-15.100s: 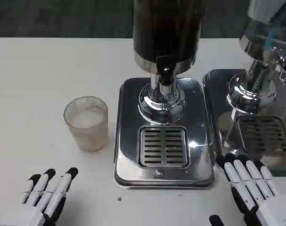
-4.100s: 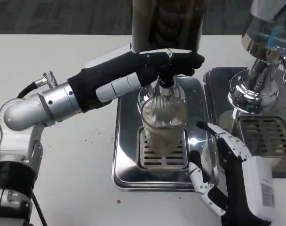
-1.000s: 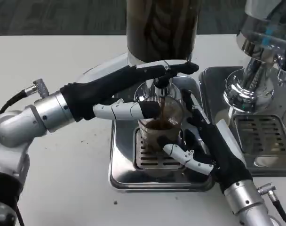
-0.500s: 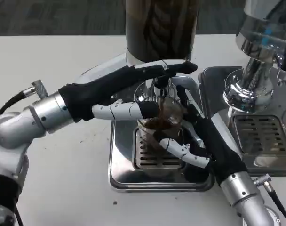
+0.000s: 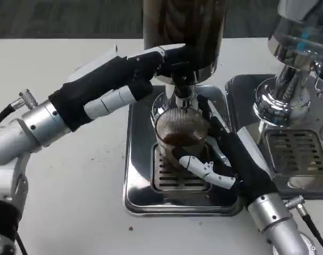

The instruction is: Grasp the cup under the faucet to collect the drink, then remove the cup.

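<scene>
Ribbed clear cup (image 5: 181, 137) holding dark drink, right hand (image 5: 223, 155) gripping, seemingly unlabelled

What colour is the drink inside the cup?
Dark brown, seen through the clear ribbed cup in the head view.

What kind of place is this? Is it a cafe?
Maybe a drinks counter or a test bench: a drink dispenser over a drip tray, a second dispenser beside it, and a cup of dark drink on a white table.

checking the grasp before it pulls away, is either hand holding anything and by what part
The right hand holds the cup by its lower side wall, thumb across the front. The left hand is up beside the faucet, gripping nothing visible.
</scene>
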You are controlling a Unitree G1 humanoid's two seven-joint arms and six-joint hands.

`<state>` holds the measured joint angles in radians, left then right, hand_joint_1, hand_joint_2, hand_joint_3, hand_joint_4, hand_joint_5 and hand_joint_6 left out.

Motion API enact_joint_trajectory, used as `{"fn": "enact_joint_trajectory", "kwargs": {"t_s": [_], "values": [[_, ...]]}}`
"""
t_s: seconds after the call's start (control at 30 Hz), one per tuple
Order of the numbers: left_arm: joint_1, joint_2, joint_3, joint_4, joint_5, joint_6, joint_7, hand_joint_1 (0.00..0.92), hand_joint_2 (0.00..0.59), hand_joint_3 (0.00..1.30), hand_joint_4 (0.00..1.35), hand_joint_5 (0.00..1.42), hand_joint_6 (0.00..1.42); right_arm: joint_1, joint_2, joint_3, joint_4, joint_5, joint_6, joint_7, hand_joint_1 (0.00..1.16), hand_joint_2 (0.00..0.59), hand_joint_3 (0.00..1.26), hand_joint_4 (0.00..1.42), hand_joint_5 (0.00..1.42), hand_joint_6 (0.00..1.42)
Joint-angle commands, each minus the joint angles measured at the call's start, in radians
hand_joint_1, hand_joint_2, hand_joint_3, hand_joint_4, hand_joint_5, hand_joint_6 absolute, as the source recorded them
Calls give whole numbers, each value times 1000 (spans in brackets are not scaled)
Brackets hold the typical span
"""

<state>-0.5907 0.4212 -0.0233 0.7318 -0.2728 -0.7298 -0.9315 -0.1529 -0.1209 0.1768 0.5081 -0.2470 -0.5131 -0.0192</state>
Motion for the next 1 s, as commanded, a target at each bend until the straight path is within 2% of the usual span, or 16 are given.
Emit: {"fn": "enact_joint_trajectory", "kwargs": {"t_s": [0.03, 0.2, 0.57, 1.0], "values": [[21, -19, 55, -41, -68, 72, -12, 0, 97, 196, 133, 124, 85, -10, 6, -3, 15, 8, -22, 1, 588, 233, 0, 0, 3, 94], [61, -28, 98, -66, -88, 130, -3, 0, 98, 218, 156, 136, 96, -16, 4, 1, 22, -8, -21, -8, 618, 221, 0, 0, 15, 95], [149, -16, 178, -58, -78, 169, 9, 0, 108, 247, 186, 153, 101, -24, 3, 11, 44, -34, -18, -22, 654, 210, 0, 0, 15, 111], [227, -10, 210, -62, -65, 195, 34, 0, 114, 289, 212, 164, 118, -29, 11, 21, 51, -71, 26, -57, 699, 207, 0, 29, 88, 166]]}}
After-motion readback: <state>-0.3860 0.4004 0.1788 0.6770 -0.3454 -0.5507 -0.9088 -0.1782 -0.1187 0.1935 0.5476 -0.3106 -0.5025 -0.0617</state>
